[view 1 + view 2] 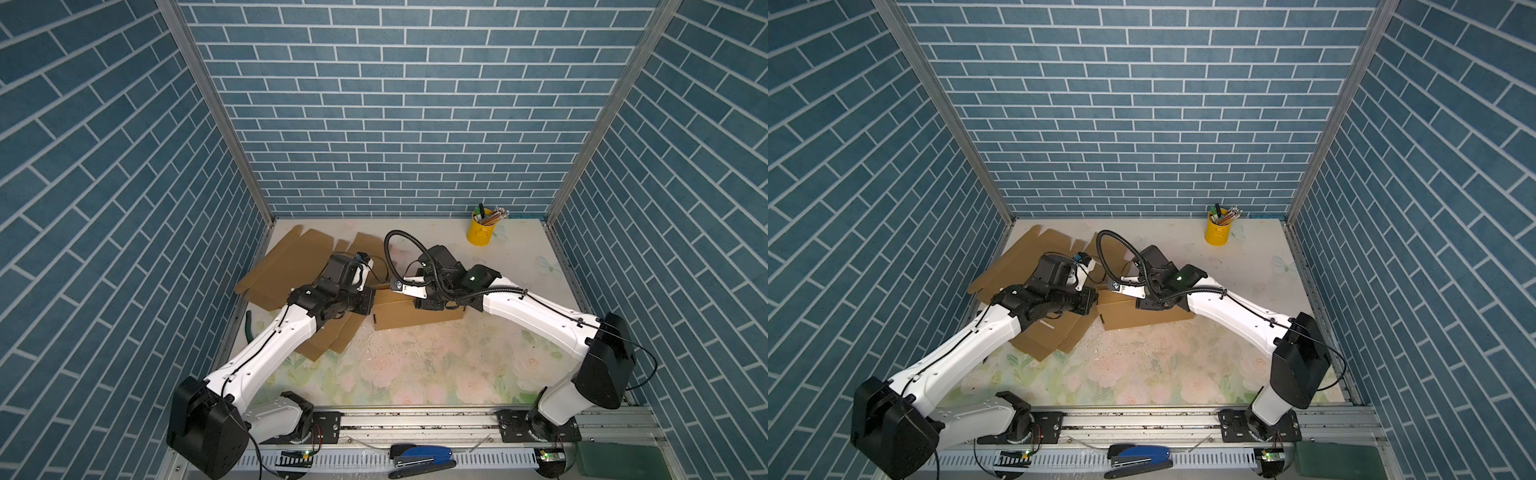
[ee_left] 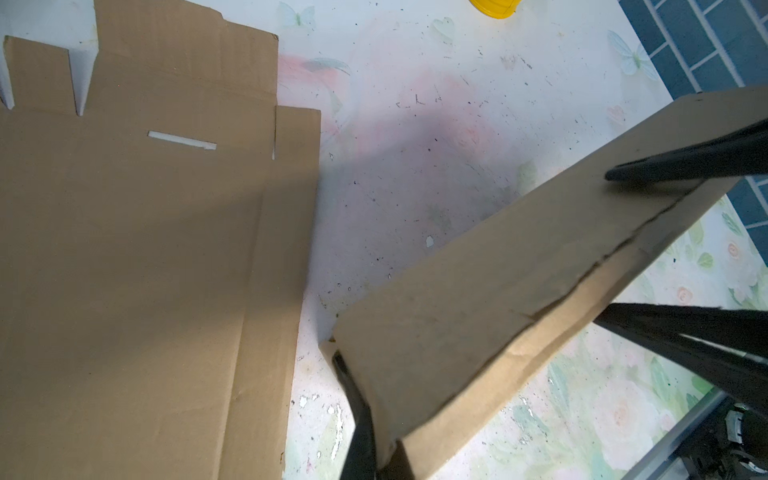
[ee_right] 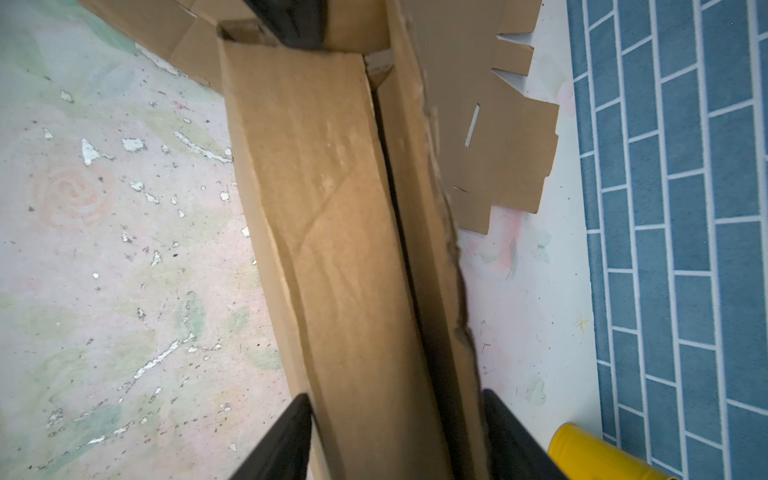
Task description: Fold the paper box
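The paper box (image 1: 415, 318) (image 1: 1142, 318) is brown cardboard, partly folded into a long low box, and is held up above mid-table. My left gripper (image 1: 371, 301) (image 1: 1094, 301) is at its left end. In the left wrist view it (image 2: 353, 374) is shut on the box's (image 2: 478, 299) end wall; only one finger (image 2: 357, 415) shows, the other is hidden behind the cardboard. My right gripper (image 1: 432, 306) (image 1: 1152, 304) reaches down over the box's middle. In the right wrist view it (image 3: 395, 397) straddles the box (image 3: 324, 208), with its wide-set fingers (image 3: 286, 440) on either side, not yet gripping it.
Flat cardboard blanks (image 1: 291, 266) (image 1: 1017, 266) (image 2: 145, 249) (image 3: 511, 145) lie left of the box, under my left arm. A yellow pencil cup (image 1: 481, 230) (image 1: 1218, 230) (image 3: 590, 449) stands at the back right. A blue stapler (image 1: 422, 455) (image 1: 1140, 457) sits on the front rail. Brick-patterned walls enclose three sides.
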### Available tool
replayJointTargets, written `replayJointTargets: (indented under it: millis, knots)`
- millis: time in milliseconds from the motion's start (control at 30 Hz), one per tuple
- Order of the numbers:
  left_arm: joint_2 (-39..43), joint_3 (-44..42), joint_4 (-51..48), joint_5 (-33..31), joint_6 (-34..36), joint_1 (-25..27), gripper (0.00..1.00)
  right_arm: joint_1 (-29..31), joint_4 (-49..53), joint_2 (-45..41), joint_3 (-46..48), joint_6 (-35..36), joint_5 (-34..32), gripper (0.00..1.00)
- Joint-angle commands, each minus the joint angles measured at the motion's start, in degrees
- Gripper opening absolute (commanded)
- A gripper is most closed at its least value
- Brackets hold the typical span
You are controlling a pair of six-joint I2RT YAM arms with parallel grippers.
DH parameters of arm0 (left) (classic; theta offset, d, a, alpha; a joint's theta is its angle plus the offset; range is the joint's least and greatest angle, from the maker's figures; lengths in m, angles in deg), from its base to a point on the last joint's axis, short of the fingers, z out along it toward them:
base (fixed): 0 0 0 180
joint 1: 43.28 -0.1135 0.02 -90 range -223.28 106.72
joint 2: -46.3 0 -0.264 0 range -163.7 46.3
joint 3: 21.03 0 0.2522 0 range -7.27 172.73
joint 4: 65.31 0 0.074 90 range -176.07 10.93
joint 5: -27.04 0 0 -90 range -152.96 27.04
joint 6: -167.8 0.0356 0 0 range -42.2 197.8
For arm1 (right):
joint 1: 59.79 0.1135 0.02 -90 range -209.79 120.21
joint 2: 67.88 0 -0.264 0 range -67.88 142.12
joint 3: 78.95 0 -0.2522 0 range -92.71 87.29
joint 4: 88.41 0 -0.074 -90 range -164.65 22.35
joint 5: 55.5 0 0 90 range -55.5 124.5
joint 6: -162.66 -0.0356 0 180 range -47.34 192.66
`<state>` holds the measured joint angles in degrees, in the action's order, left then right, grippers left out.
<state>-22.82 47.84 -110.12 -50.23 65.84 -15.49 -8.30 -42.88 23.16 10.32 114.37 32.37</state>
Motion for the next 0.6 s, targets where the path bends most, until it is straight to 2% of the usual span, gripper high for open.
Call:
replayJointTargets:
  millis: [0, 100, 233, 567]
  knots:
    - [-2.42, -1.21, -7.25, 1.52, 0.66, 0.87, 0.06, 0.11, 0.89, -2.59, 1.93, -0.87, 2.14, 0.69]
    - [-2.43, -1.08, -7.29, 1.5, 0.67, 0.95, 0.06, 0.18, 0.62, -2.15, 2.03, -0.97, 1.02, 0.68]
    - [-1.78, -1.14, -7.18, 2.03, 0.65, 1.04, 0.06, 0.35, -4.1, -1.05, 3.89, -0.32, -3.79, 0.6]
    - [0.51, -1.03, -7.18, 4.17, 1.53, 1.04, 0.12, 0.11, -6.06, -0.78, 6.42, -0.57, -2.29, 0.52]
